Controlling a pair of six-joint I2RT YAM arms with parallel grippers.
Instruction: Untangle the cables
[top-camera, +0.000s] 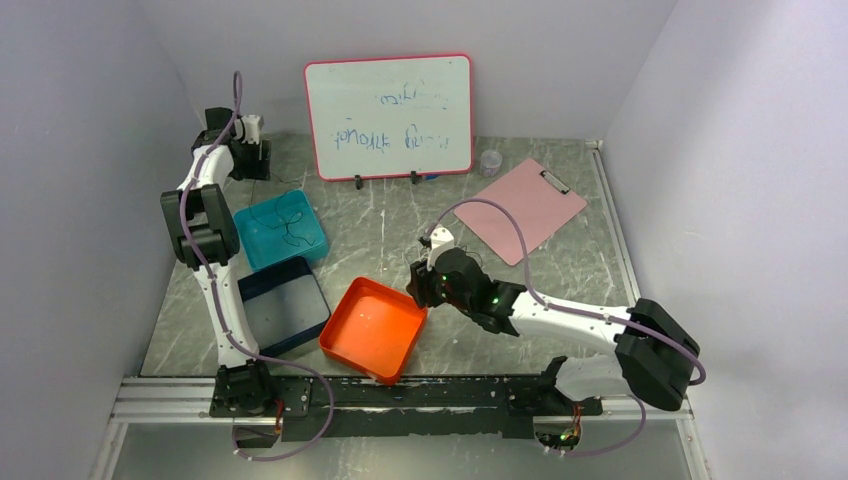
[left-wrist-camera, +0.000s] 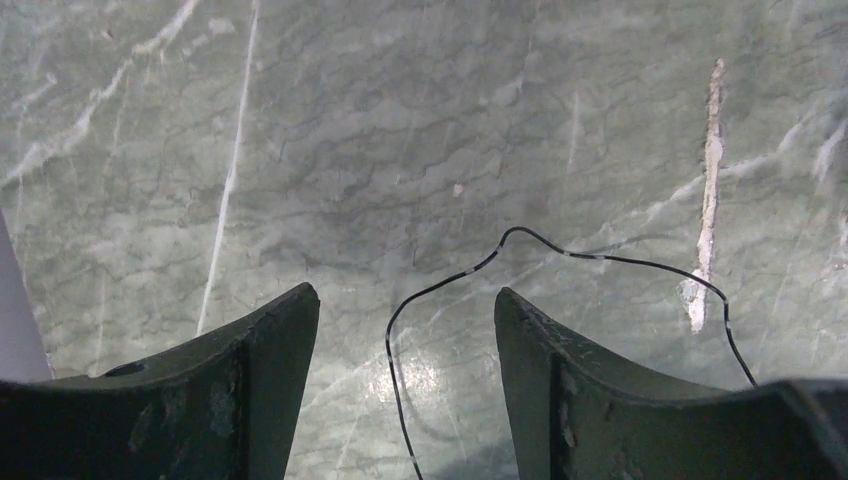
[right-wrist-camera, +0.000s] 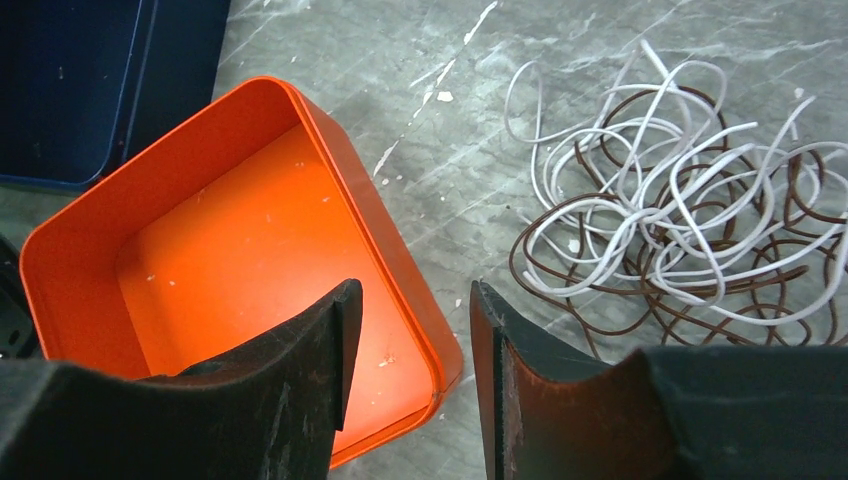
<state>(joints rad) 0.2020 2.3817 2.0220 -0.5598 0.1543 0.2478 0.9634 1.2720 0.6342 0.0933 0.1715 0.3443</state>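
A tangle of white and brown cables (right-wrist-camera: 660, 225) lies on the marble table, to the right of the orange tray (right-wrist-camera: 250, 220). My right gripper (right-wrist-camera: 415, 286) is open and empty, hovering over the tray's right corner, left of the tangle; in the top view (top-camera: 425, 278) the arm hides most of the tangle. My left gripper (top-camera: 250, 160) is at the far back left. It is open (left-wrist-camera: 404, 293), and a thin black cable (left-wrist-camera: 560, 250) lies on the table under and between its fingers, apart from them. Thin black cords (top-camera: 285, 220) lie in the teal tray (top-camera: 305, 245).
A dark blue tray (top-camera: 285, 305) sits between the teal tray and the orange tray (top-camera: 370, 325). A whiteboard (top-camera: 390, 115) stands at the back, with a pink clipboard (top-camera: 530, 205) and a small clear cup (top-camera: 490, 162) to its right. Walls enclose the table.
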